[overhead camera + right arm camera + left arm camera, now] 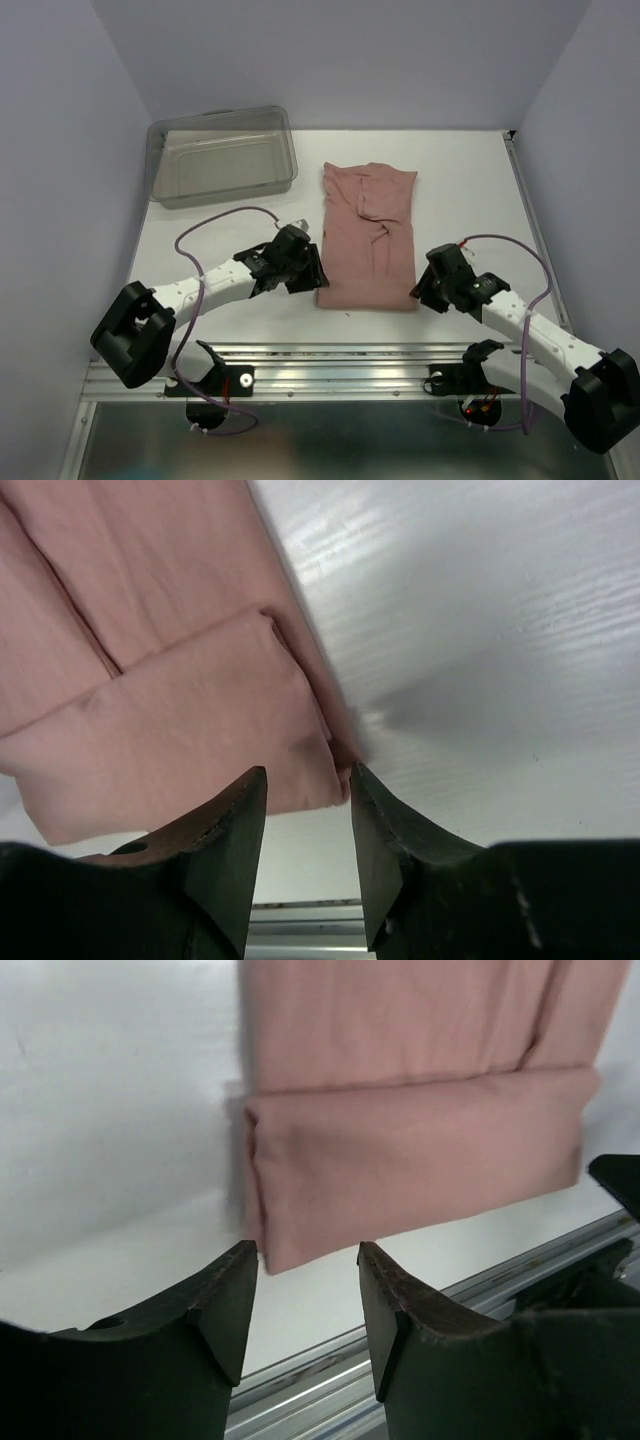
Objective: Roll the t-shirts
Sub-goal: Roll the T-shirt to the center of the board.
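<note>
Parted fingers (225, 1300) flank the folded t-shirt (367, 235); bin (222, 160) sits far-left.

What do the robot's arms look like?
The left arm and right arm are white tubes with chunky black joints. A purple cable loops along each. The left gripper and right gripper are black, each with two pointed, scuffed fingers.

a dusty-pink t-shirt (367, 235) lies folded in a long strip on the white table (460, 170), running near to far. the left gripper (305, 272) sits at its near left corner, the right gripper (425, 290) at its near right corner. a clear grey bin (222, 118) stands far left.
</note>
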Tool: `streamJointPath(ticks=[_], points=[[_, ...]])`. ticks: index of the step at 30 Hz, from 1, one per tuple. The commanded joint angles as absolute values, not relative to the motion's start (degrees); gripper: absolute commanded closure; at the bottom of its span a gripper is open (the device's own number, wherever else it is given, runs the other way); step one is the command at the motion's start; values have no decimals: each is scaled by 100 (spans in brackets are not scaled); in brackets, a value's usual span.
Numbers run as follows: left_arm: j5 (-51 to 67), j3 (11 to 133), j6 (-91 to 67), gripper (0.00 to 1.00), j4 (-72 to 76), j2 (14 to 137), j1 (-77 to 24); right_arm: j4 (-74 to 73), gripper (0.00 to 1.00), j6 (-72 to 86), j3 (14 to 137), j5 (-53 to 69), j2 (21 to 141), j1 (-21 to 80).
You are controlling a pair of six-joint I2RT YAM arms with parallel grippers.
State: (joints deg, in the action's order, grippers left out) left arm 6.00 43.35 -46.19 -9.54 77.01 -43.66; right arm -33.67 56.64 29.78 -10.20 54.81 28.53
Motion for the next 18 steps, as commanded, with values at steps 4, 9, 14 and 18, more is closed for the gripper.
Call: streamJointPath(ticks=[4, 9, 14, 18], points=[[1011, 3736, -5009, 43, -791, 7488, -4438, -3129, 51, 6161, 2444, -343, 4992, 2865], [1116, 3639, -5133, 38, -589, 7725, -4438, -3024, 51, 6249, 2276, -263, 5203, 2865], [1178, 3454, -5229, 39, -273, 7918, -4438, -2927, 55, 6179, 2303, -483, 5282, 2865], [1195, 3445, -5229, 44, -246, 8086, -4438, -2830, 59, 6152, 2347, -527, 5458, 2865]])
